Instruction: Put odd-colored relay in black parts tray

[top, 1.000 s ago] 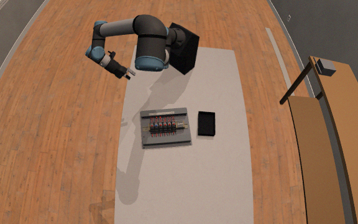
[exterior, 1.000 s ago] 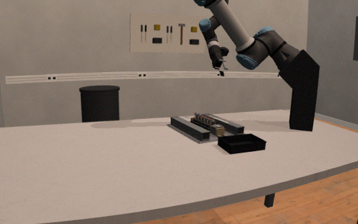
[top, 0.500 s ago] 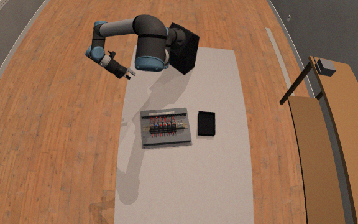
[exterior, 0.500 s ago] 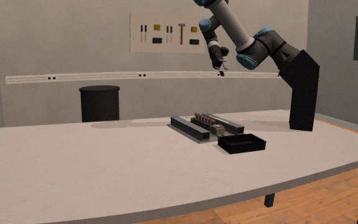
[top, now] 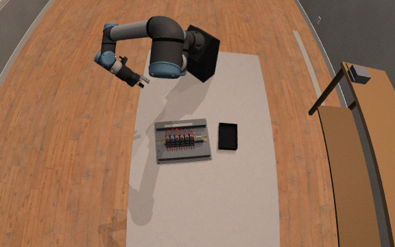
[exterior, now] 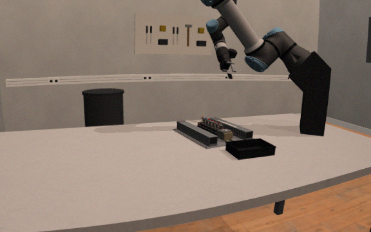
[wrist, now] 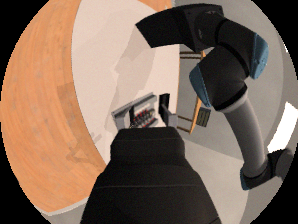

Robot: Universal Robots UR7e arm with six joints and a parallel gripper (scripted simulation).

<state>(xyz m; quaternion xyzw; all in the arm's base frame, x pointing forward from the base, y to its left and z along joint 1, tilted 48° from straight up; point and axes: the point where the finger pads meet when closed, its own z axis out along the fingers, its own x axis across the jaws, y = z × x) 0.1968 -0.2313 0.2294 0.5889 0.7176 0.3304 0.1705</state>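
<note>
- The black parts tray (top: 228,136) (exterior: 257,153) looks empty, just beside the relay panel (top: 184,155) (exterior: 196,131).
- The blue-buttoned relay (top: 172,138) (exterior: 205,119) sits in the panel's row, second from the end away from the tray.
- It's below my open pincer (top: 145,84) (exterior: 232,74) (wrist: 148,109), well apart.

Charcoal arm (top: 167,48) (exterior: 277,45) (wrist: 227,67), blue joint caps, pale grey tube, black angular pedestal (top: 214,56) (exterior: 315,96) (wrist: 162,30)

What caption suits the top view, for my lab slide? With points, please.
An open gripper (top: 143,82) hangs above relay panel (top: 184,156) and black parts tray (top: 228,136).
</note>
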